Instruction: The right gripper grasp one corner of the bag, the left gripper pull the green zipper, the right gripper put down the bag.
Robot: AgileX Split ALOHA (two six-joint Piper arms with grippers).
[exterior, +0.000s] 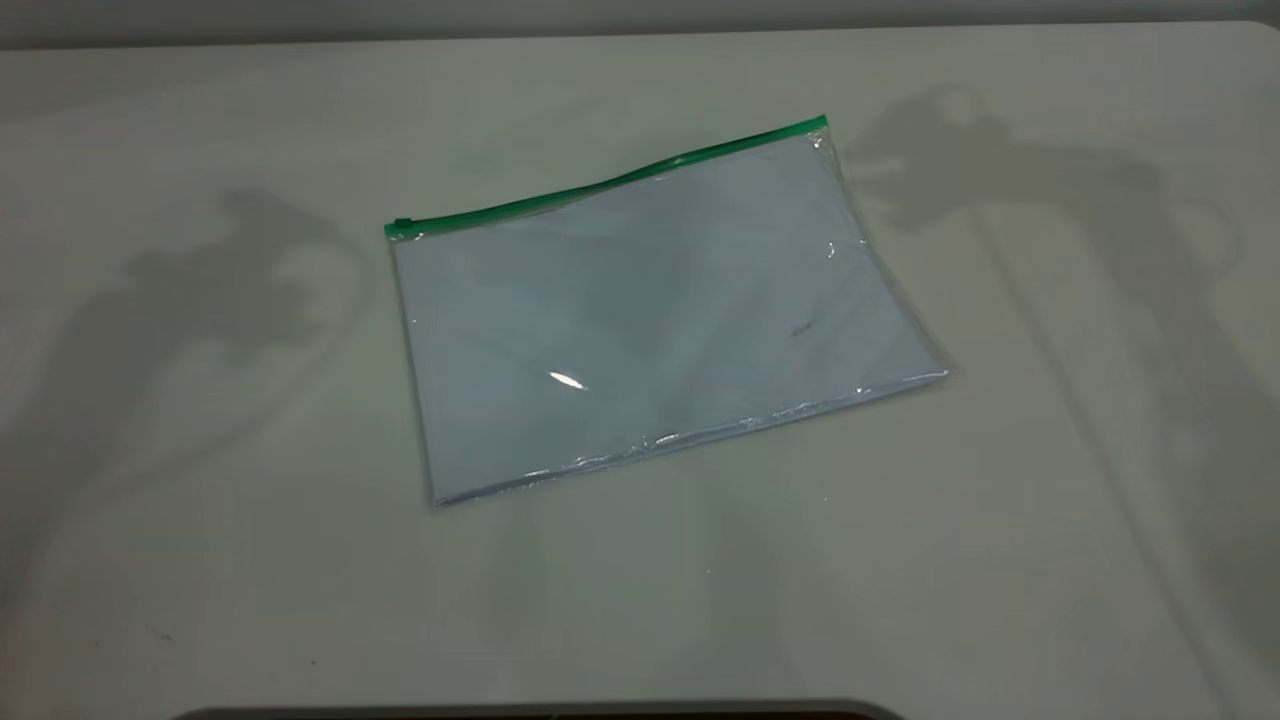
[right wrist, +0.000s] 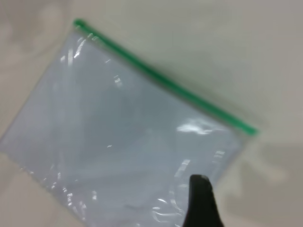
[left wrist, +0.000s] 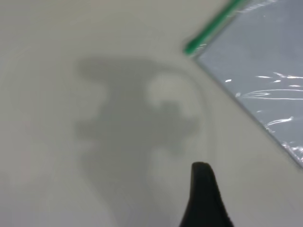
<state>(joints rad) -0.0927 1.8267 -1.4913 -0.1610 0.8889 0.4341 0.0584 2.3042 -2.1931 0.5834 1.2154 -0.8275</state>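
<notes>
A clear plastic bag (exterior: 650,320) with white paper inside lies flat near the middle of a pale bench (exterior: 200,560), turned slightly askew. Its green zipper (exterior: 600,186) runs along the long edge nearest the far side of the bench, with the small slider tab (exterior: 400,227) at the end toward the bench's left edge. The bag's corner (exterior: 824,128) at the other end of the strip points toward the far right corner of the bench.

The left end effector (left wrist: 204,198) hangs well off to the side of the bag. The right end effector (right wrist: 201,201) hangs off to the other side of the bag. Only one dark finger of each shows, so whether either is open or closed cannot be told. Neither touches the bag.
</notes>
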